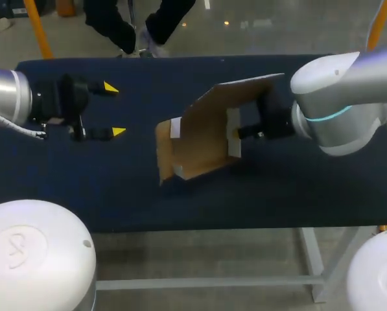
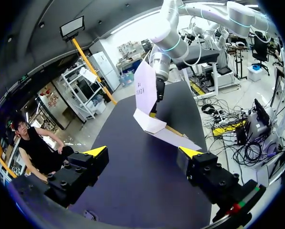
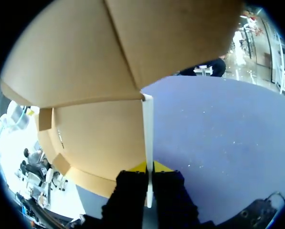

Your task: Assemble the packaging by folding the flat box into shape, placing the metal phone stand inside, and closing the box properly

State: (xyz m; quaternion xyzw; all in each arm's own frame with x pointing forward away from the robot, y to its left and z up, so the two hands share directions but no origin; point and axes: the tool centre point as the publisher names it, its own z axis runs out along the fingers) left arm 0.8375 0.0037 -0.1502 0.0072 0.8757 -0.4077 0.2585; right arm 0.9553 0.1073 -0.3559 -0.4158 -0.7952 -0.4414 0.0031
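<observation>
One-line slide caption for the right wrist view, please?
Right hand pinches a thin panel edge of the half-folded brown cardboard box, with the dark blue table beside it.

My left gripper sits over the table's left side, well apart from the box. The box stands tilted near the table's middle. My right gripper is at its right, 1 panel edge pinched between the 2 fingers.

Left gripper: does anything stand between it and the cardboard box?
Nothing visible does. Only bare table lies between the open left gripper and the box, which the right gripper holds by one thin panel.
</observation>
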